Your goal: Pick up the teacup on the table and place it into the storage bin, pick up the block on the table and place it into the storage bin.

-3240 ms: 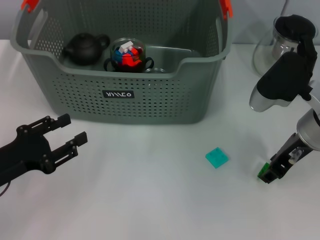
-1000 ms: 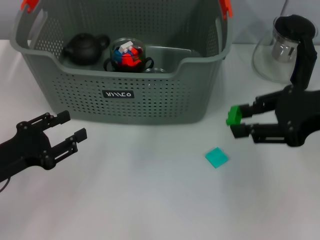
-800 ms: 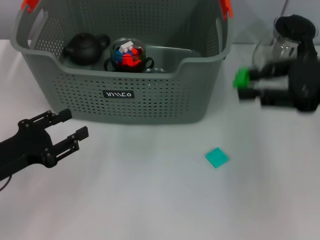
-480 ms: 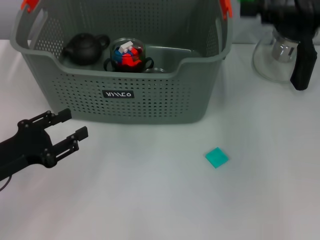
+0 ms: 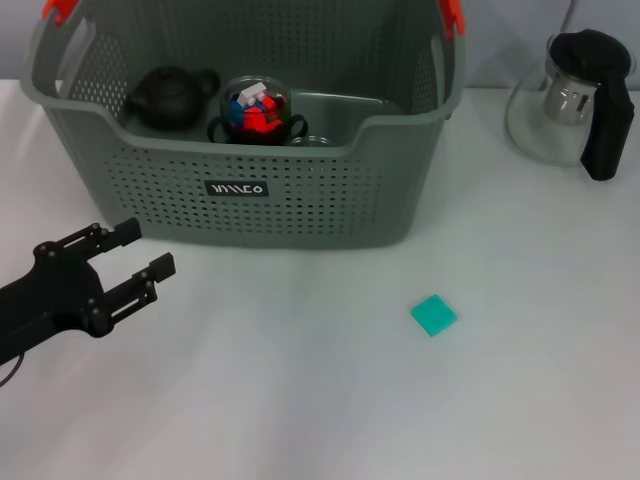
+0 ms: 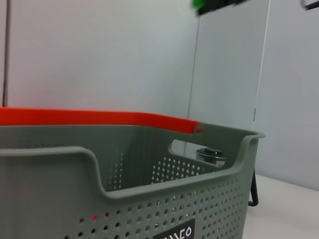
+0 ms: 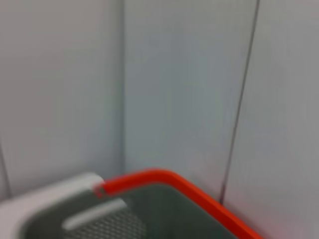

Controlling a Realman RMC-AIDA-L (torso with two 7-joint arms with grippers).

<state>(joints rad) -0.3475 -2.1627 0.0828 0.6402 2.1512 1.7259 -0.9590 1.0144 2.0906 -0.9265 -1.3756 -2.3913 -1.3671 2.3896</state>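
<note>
Left wrist view alone shows a green block [image 6: 200, 4] above the storage bin [image 6: 149, 199].

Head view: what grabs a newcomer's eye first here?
The big grey storage bin at the table's far side dominates, holding a black teapot and a glass cup full of red and blue blocks. On the open table in front of it lies a lone teal block, with a glass pitcher at the far right. The left gripper hovers open at near left.
</note>
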